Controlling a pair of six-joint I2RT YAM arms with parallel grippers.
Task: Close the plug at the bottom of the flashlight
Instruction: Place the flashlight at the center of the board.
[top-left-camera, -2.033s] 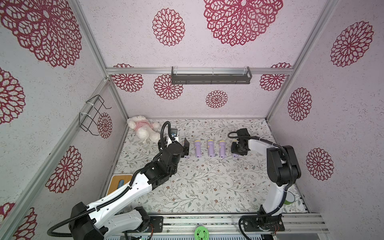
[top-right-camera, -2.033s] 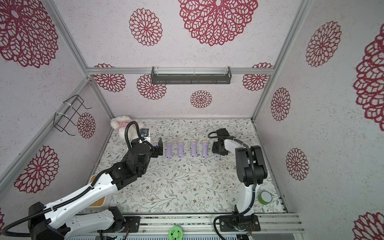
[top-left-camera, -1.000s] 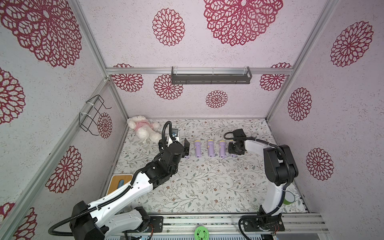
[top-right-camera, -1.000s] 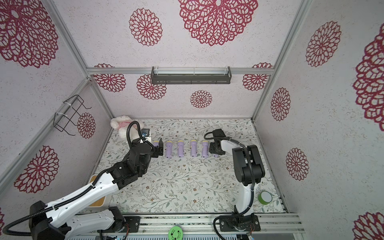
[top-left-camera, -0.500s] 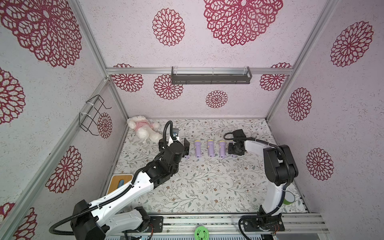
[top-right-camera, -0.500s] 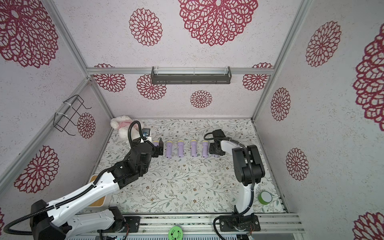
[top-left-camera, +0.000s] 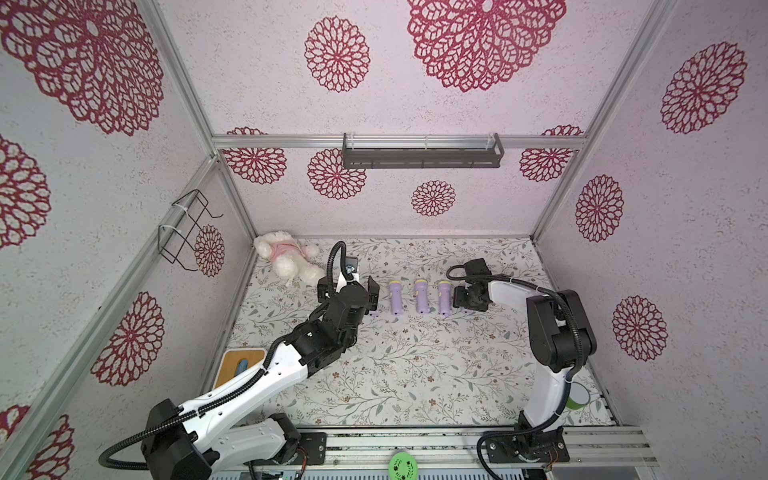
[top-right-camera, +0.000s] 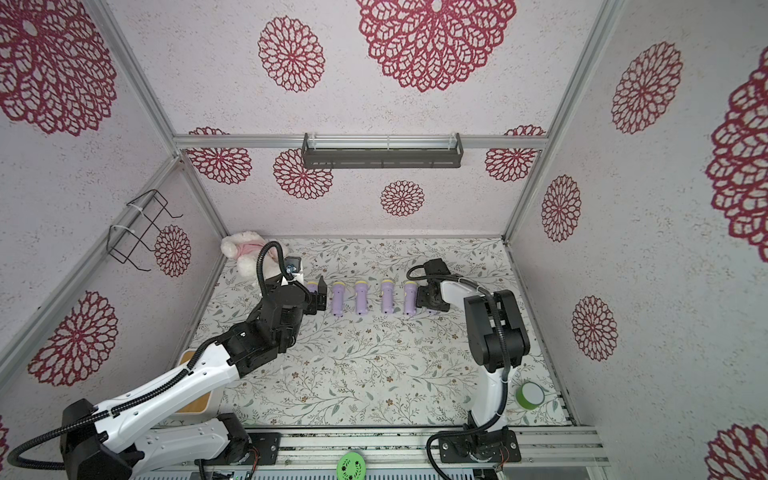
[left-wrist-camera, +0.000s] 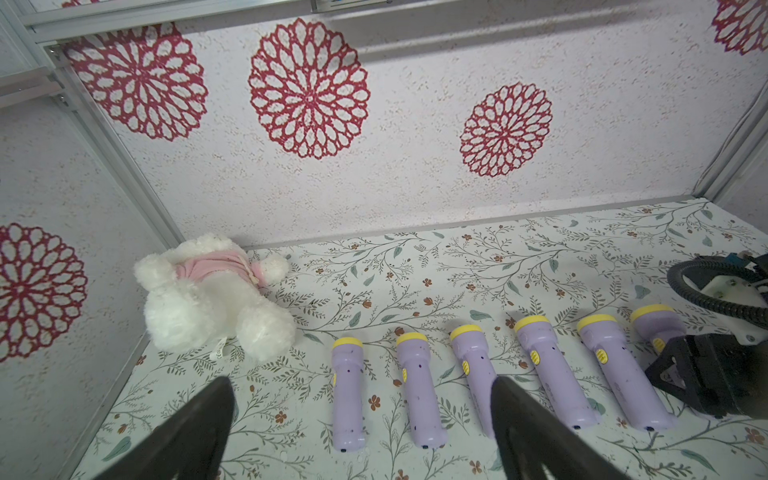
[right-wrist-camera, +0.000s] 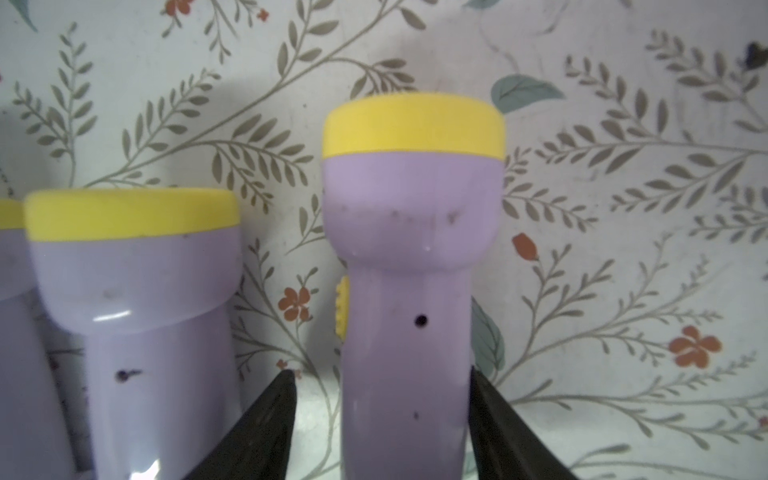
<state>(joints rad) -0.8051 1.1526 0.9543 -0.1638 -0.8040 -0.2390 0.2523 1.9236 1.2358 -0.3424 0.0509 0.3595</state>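
Note:
Several purple flashlights with yellow heads lie side by side in a row across the floral table (top-left-camera: 415, 374). My right gripper (right-wrist-camera: 380, 374) is at the rightmost flashlight (right-wrist-camera: 407, 291), its jaws straddling the barrel. A gap shows beside one finger (right-wrist-camera: 266, 415), so it is open. In both top views this gripper (top-left-camera: 467, 301) (top-right-camera: 432, 301) covers that flashlight, and its plug end is hidden. My left gripper (left-wrist-camera: 359, 380) hangs wide open over the left end of the row (left-wrist-camera: 348, 390), holding nothing; it also shows in a top view (top-left-camera: 347, 286).
A white plush toy (top-left-camera: 286, 259) lies at the back left corner. A green tape roll (top-right-camera: 530, 392) sits at the front right. A wooden board (top-left-camera: 241, 361) lies by the left wall. A wire basket (top-left-camera: 187, 232) hangs on that wall.
My right gripper's jaws have widened around the rightmost flashlight after shifting slightly left along the row. The left arm has barely moved.

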